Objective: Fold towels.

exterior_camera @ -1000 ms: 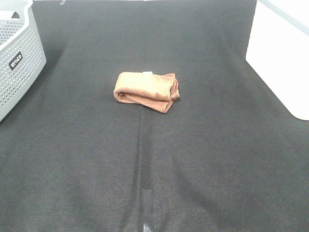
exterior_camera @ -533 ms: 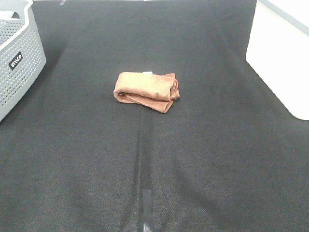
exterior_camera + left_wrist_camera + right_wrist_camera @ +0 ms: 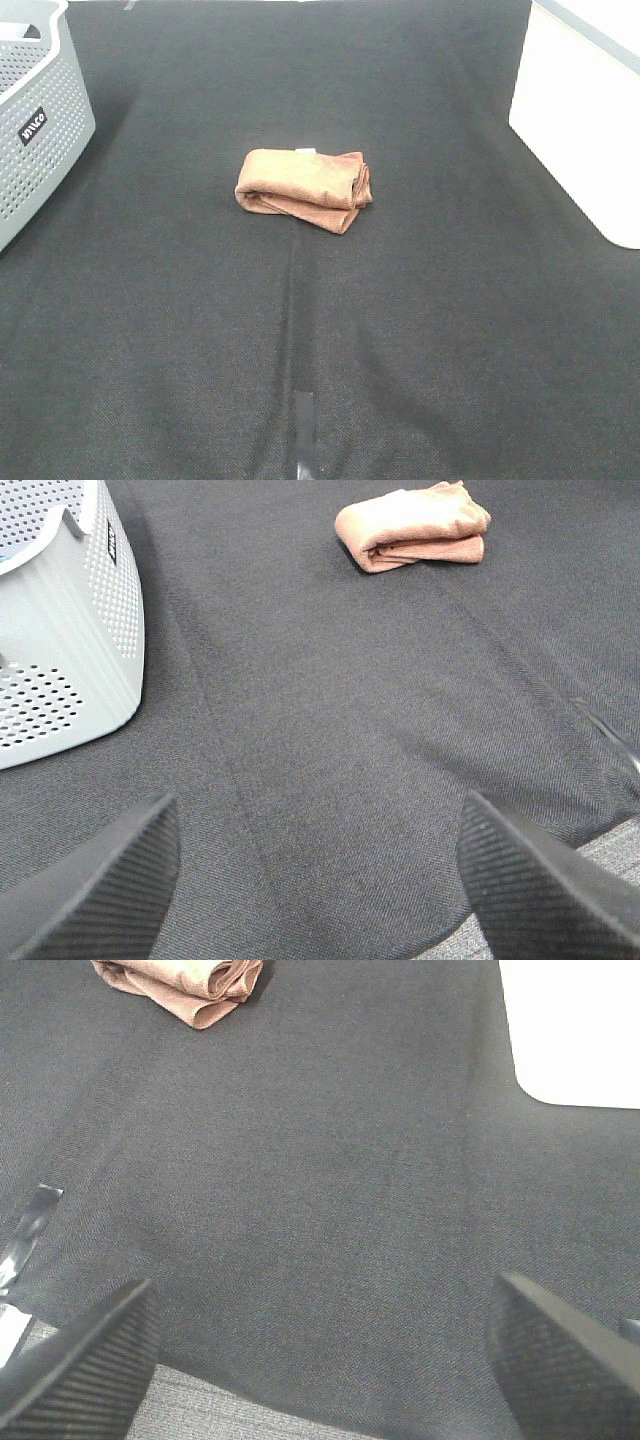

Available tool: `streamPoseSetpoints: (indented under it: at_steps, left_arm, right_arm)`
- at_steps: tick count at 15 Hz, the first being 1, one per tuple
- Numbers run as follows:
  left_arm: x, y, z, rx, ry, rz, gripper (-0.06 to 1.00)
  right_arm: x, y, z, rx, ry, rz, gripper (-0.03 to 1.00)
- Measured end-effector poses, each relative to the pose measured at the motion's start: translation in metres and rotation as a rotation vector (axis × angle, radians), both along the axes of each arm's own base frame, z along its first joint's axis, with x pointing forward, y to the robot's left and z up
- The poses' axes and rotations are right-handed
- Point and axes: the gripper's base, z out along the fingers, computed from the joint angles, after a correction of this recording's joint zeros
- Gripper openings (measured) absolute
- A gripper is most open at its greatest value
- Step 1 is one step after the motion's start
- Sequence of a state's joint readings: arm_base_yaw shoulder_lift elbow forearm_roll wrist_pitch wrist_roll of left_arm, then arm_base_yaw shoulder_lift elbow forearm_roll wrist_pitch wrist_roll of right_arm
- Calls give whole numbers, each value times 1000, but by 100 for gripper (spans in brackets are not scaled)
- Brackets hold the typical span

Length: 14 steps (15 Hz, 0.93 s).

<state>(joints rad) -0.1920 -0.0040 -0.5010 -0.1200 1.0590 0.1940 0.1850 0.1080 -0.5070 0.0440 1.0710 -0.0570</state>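
Observation:
The reddish-brown towel (image 3: 303, 188) lies folded into a small thick bundle on the middle of the black cloth, a small white tag at its far edge. It also shows in the left wrist view (image 3: 412, 526) and in the right wrist view (image 3: 180, 983). My left gripper (image 3: 318, 880) is open and empty over the near left of the cloth, far from the towel. My right gripper (image 3: 325, 1355) is open and empty over the near right of the cloth. Neither arm shows in the exterior high view.
A grey perforated basket (image 3: 38, 120) stands at the left edge, also in the left wrist view (image 3: 60, 630). A white container (image 3: 585, 110) stands at the right edge. A strip of tape (image 3: 304, 430) marks the cloth's near middle.

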Motion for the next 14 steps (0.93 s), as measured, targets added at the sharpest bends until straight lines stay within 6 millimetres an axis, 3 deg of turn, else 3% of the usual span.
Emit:
streamPoseSetpoints:
  at_steps: [4, 7, 14]
  left_arm:
    - [0, -1, 0, -2, 0, 59, 73]
    - [2, -1, 0, -2, 0, 178, 73]
    - [2, -2, 0, -5, 0, 194, 73]
  right_arm:
    - [0, 0, 0, 1, 0, -4, 83]
    - [1, 0, 0, 7, 1, -150, 83]
    - [1, 1, 0, 17, -2, -185, 83]
